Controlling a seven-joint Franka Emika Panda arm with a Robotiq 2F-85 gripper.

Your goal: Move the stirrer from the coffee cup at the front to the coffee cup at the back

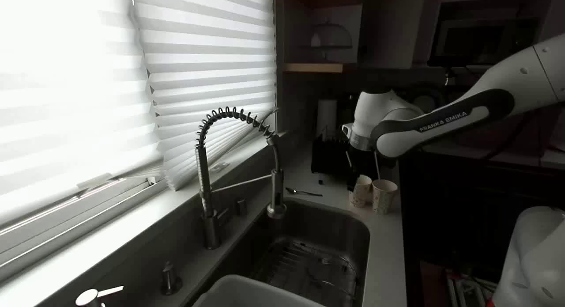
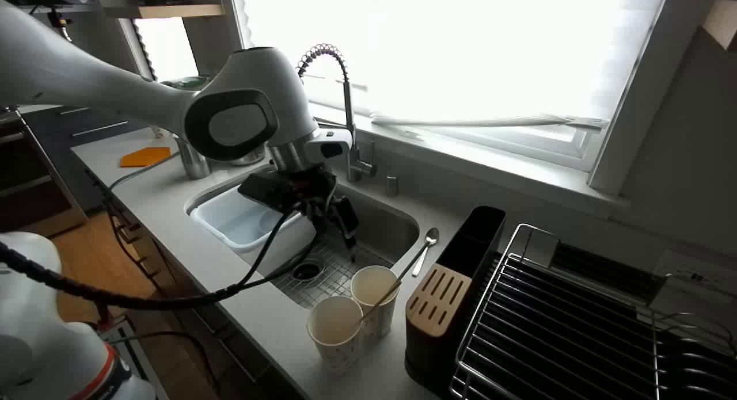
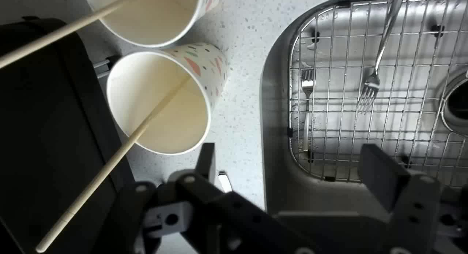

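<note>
Two patterned paper cups with pale liquid stand close together on the counter. The cup nearer the counter's outer edge (image 2: 337, 351) also shows in the wrist view (image 3: 150, 23). The cup nearer the window (image 2: 377, 319) also shows in the wrist view (image 3: 164, 104). In the wrist view a thin pale stick leans in each cup: a stirrer (image 3: 51, 38) in the edge-side cup and another stirrer (image 3: 98, 179) in the window-side cup. My gripper (image 3: 289, 166) is open and empty, beside the cups and above the counter and sink edge. Its left finger is closest to the window-side cup.
The sink (image 2: 397, 230) with a wire rack and forks lies beside the cups. A black caddy with a wooden slotted top (image 2: 437, 299) and a wire dish rack (image 2: 518, 308) stand behind them. A spoon (image 2: 426, 250) lies on the counter. A faucet (image 1: 207, 187) rises nearby.
</note>
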